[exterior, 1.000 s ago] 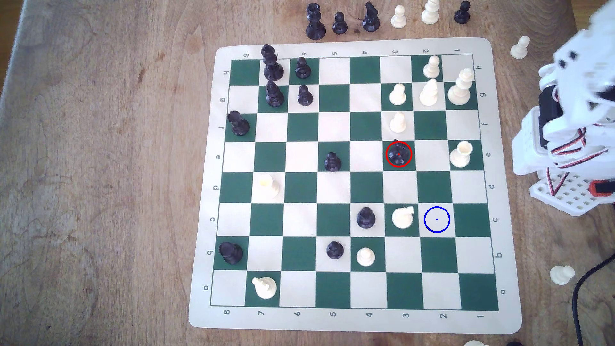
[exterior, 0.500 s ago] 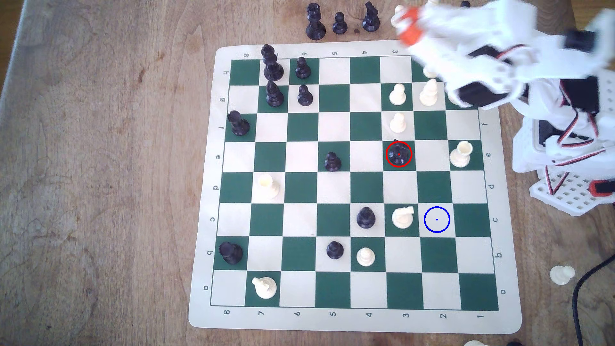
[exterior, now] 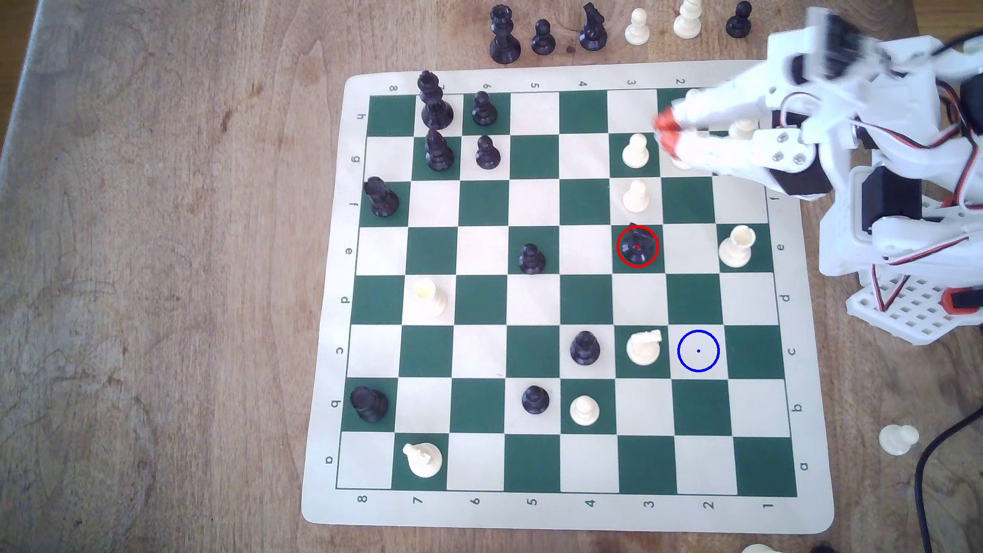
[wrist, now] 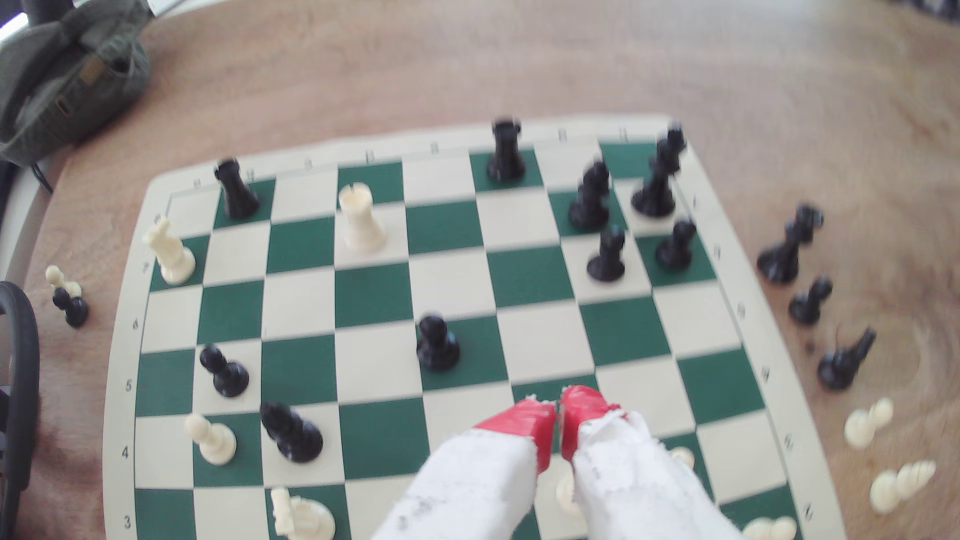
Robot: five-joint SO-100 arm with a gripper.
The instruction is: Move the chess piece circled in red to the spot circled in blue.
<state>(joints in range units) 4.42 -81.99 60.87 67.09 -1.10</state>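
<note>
In the exterior view the black knight [exterior: 637, 246] stands inside the red ring on a green square, right of the board's middle. The blue ring with its centre dot [exterior: 698, 350] marks a bare cream square two rows nearer the view's bottom and one column to the right. My gripper [exterior: 665, 130], white with red-orange tips, hovers over the board's upper right, well above the knight in this view. In the wrist view its fingertips [wrist: 560, 413] are pressed together with nothing between them.
Two white pawns [exterior: 635, 151] [exterior: 635, 195] stand between the gripper and the knight. A white knight [exterior: 643, 348] sits just left of the blue spot, a white rook [exterior: 736, 245] to the black knight's right. Captured pieces [exterior: 542, 37] line the top edge. The arm's base [exterior: 904, 255] is at the right.
The arm unfolded from the right edge, swung out over the board's top right corner, and its tips have now come down toward the board's g and h rows. No piece has moved.
</note>
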